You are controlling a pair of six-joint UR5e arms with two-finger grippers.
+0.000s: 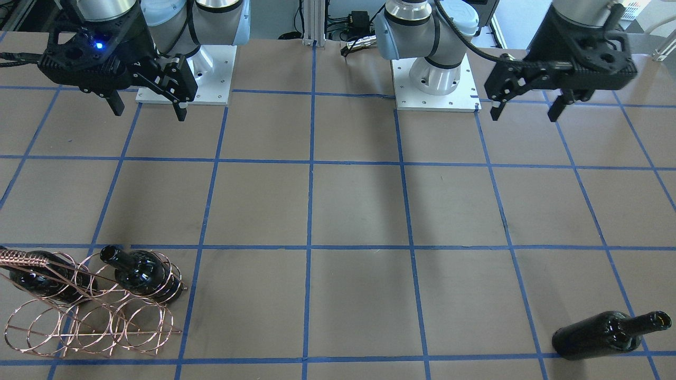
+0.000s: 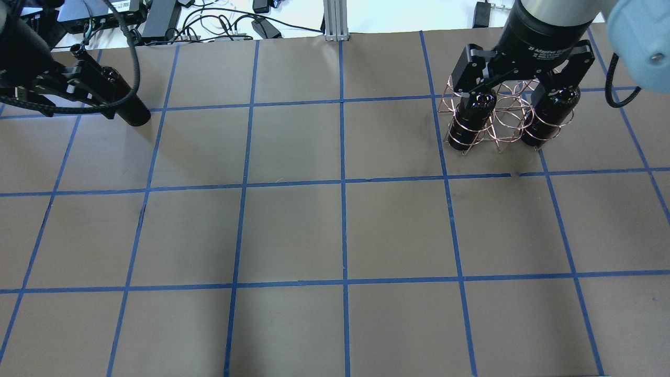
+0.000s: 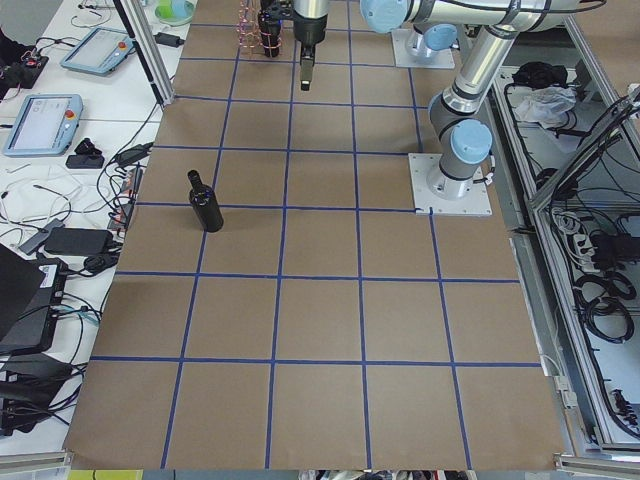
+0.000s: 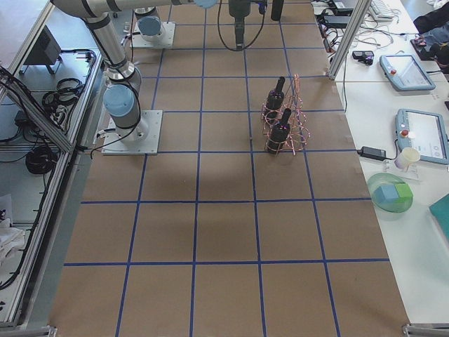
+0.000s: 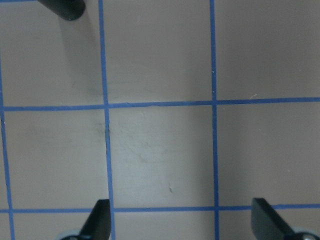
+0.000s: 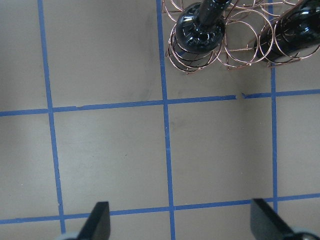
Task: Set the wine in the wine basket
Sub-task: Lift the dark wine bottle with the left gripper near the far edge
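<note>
- The wine bottle lies on its side on the brown tabletop, on the robot's left at the edge far from its base.
- Its open mouth points outward, away from the middle of the tabletop, and nothing touches it.
- The wine basket stands at that same far edge but on the robot's right, well apart from the loose bottle.
- Two more dark bottles rest tilted in the wire loops: one bottle at the end nearer the middle of the tabletop, the other bottle at the outer end beside the twisted handle.
- Bare loops show between and in front of them.
- The left fingers hang spread apart above the tabletop near the left arm's base, holding nothing. In the left wrist view only the bottle's round end shows, at the top corner.
- The right fingers are also spread wide with nothing between them, hovering near the right arm's base, well short of the basket.
- Blue tape lines divide the tabletop into squares.
</note>
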